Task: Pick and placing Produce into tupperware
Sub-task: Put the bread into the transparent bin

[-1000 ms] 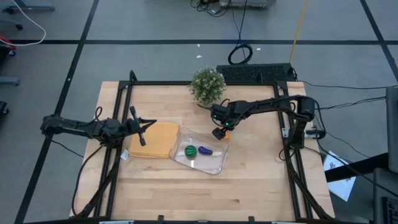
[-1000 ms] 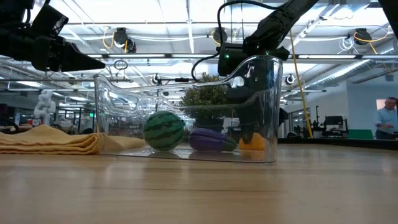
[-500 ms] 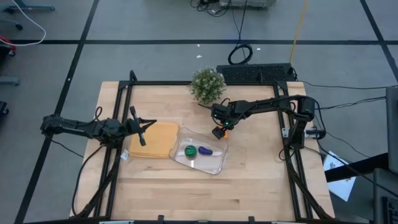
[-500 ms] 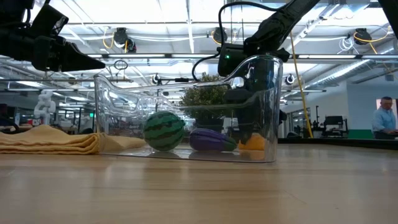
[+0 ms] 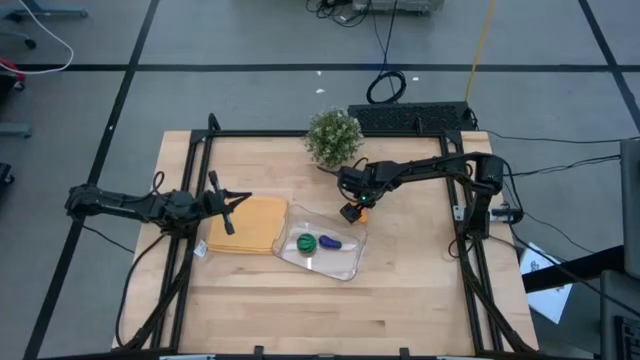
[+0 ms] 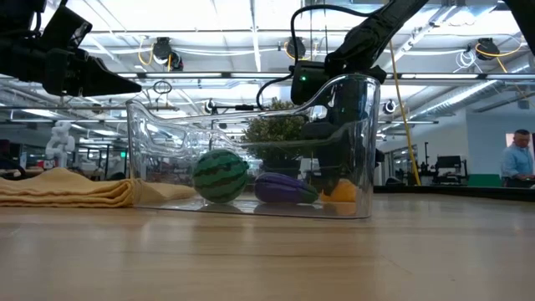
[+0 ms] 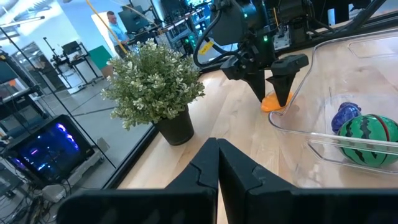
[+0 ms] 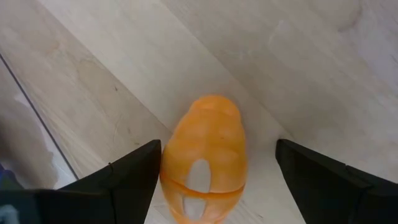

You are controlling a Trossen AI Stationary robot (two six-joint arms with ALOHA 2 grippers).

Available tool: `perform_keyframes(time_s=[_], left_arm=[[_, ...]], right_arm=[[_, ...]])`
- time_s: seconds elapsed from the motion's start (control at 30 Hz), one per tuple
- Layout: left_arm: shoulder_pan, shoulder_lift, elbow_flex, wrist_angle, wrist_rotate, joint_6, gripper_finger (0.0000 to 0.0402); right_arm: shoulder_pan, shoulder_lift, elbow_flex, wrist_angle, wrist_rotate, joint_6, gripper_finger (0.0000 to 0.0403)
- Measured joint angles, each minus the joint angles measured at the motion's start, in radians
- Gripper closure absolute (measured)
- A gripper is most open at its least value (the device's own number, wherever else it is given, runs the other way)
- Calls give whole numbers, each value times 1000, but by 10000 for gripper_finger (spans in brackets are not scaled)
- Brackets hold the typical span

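The orange piece (image 8: 205,158) lies on the wooden table just outside the far right corner of the clear tupperware (image 5: 322,256). My right gripper (image 8: 217,148) points down over it and is open, with one finger on each side of it (image 7: 272,88); one finger stands very close to it. The round green piece (image 5: 306,242) and the purple piece (image 5: 330,241) lie on the tupperware's floor, also visible in the low view (image 6: 221,176) (image 6: 284,189). My left gripper (image 5: 234,207) waits shut above the yellow mat (image 5: 255,224).
A bushy potted plant (image 5: 333,138) stands at the table's far edge, close behind the right arm. The folded yellow mat lies against the tupperware's left side. Bare wood stretches across the near half of the table (image 5: 330,310). A person stands far off in the room (image 6: 517,160).
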Motion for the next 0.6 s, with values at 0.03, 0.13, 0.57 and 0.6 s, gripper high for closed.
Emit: perform_keyframes(time_s=[0.03,0.13,0.57,0.6], left_arm=[[0,0,0,0,0,0,398],[0,0,0,0,0,0,398],[0,0,0,0,0,-1,398],[0,0,0,0,0,-1,398]], right_arm=[[0,0,0,0,0,-1,92],[0,1,-1,0,-2,-3,92],[-1,8,51,-52,0,-7,188],[-1,9,62,-65,-1,-14,195]])
